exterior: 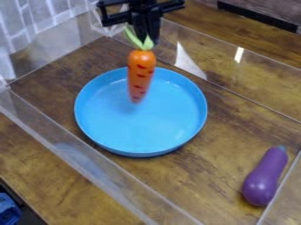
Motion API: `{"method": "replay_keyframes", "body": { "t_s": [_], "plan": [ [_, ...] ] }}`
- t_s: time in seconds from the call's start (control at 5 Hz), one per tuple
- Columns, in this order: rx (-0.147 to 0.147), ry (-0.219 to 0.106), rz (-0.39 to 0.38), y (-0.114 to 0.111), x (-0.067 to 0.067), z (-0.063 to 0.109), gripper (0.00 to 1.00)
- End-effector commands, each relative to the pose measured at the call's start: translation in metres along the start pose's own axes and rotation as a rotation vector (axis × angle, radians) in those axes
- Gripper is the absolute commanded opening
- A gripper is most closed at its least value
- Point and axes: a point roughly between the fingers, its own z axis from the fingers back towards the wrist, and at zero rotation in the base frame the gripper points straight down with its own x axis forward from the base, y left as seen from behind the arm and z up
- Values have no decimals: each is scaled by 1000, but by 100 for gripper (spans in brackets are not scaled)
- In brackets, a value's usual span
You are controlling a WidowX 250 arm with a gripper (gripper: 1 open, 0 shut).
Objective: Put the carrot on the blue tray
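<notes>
The orange carrot (141,75) with dark notches hangs upright by its light green top from my gripper (143,33), which is shut on the leaves. It hovers above the back half of the blue tray (177,132), a large round dish lying flat on the wooden table. The carrot's tip is over the tray's inside, clear of the surface. Only the lower part of the gripper shows at the top edge of the view.
A purple eggplant (266,176) lies on the table at the lower right. Clear acrylic walls (70,149) fence the wooden work area on the left, front and back.
</notes>
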Motion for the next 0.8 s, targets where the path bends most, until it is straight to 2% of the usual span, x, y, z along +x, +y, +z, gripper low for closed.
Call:
{"method": "replay_keyframes", "body": {
  "t_s": [0.0,0.2,0.4,0.6],
  "plan": [
    [-49,-80,15,-7,-6,24,0],
    [-45,-94,-6,0,-16,22,0],
    [-39,-115,-20,8,-20,19,0],
    [-34,-137,-9,13,-18,24,0]
  ]
}}
